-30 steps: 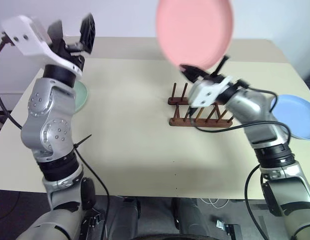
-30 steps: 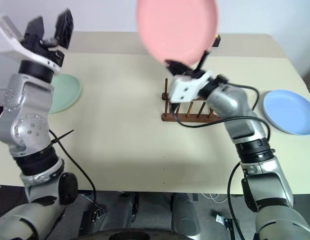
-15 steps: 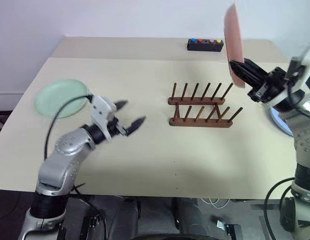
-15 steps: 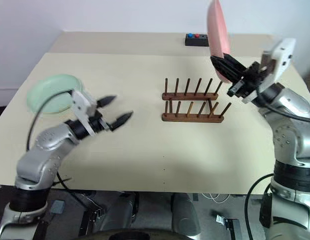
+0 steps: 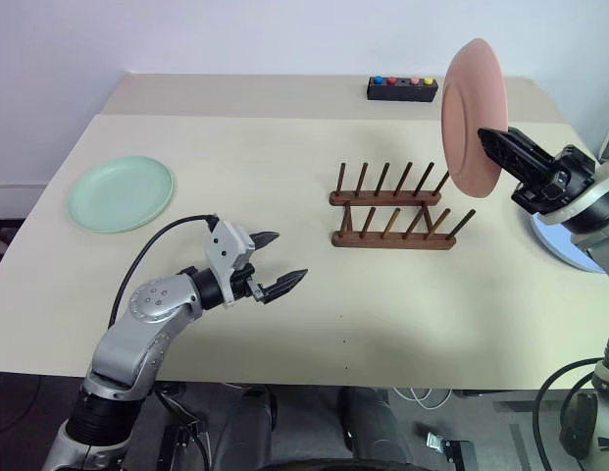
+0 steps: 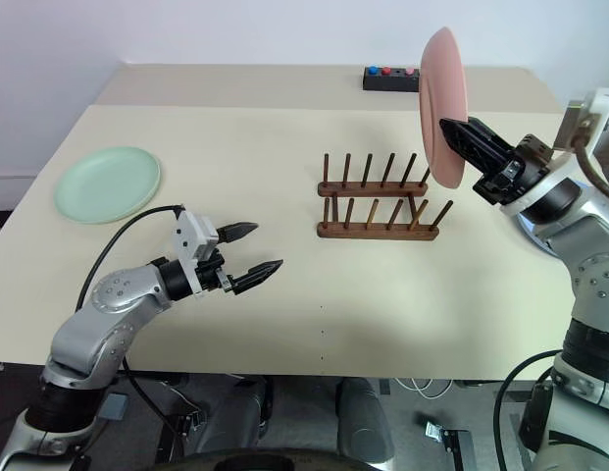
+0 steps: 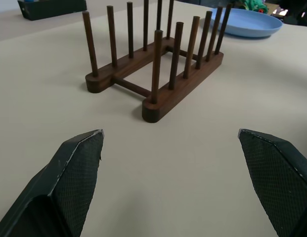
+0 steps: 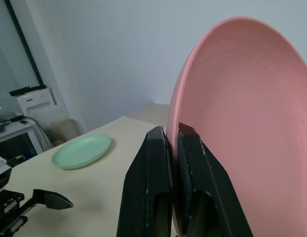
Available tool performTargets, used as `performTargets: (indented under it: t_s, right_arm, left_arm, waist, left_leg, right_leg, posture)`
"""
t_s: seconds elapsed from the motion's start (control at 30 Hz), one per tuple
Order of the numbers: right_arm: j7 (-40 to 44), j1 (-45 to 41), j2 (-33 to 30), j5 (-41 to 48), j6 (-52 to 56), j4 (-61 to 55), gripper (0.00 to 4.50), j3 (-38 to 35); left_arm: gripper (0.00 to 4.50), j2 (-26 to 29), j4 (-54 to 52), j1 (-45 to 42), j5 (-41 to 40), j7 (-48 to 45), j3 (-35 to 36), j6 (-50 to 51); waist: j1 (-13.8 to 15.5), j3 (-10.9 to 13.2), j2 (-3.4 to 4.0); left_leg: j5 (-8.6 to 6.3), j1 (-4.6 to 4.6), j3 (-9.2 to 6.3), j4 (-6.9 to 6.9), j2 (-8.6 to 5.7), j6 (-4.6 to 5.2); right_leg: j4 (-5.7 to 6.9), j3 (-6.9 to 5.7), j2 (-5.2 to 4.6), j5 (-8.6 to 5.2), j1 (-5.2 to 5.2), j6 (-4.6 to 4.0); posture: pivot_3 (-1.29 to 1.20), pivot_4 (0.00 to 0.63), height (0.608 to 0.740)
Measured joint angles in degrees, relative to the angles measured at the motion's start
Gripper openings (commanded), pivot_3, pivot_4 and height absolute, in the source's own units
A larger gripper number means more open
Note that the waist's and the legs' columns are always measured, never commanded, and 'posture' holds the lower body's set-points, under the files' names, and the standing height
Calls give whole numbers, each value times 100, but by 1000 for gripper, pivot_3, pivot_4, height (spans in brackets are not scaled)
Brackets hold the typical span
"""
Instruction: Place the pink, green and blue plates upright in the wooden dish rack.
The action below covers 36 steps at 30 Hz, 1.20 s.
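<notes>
Your right tool (image 5: 492, 147) is clamped on the rim of the pink plate (image 5: 473, 116), its two black fingers (image 8: 158, 187) pressed together with the plate's edge between them. You hold the plate on edge, upright, in the air above and just beyond the right end of the wooden dish rack (image 5: 394, 208), not touching any peg.

Your left tool (image 5: 270, 263) sits low over the counter (image 5: 284, 177) with its fingers (image 7: 76, 173) spread wide apart and nothing between them. It points toward the rack, which stands well apart from it.

The rack rests near the middle of the counter, its two dark rails joined by crossbars, the pegs of both rows leaning toward your right. No plate stands in it.

The green plate (image 5: 121, 192) lies flat near the counter's left edge, beyond your left arm. The blue plate (image 5: 564, 245) lies flat at the right edge, partly hidden behind your right arm; in the left wrist view it shows beyond the rack's far end. A small black box with coloured buttons (image 5: 403, 88) sits at the back of the counter.
</notes>
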Motion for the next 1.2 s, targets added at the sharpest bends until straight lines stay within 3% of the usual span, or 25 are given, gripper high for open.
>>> performTargets:
  t_s: [1.2]
  right_arm:
    - [-36, 89, 103, 698, 542, 619, 0, -199]
  left_arm:
    - [4469, -82, -31, 55, 86, -5, -71, 1]
  waist:
    - [0, -1, 1]
  left_leg:
    - [0, 0, 0, -1, 0, 0]
  right_leg:
    - [0, 0, 1, 1, 0, 2]
  posture:
    - [0, 150, 734]
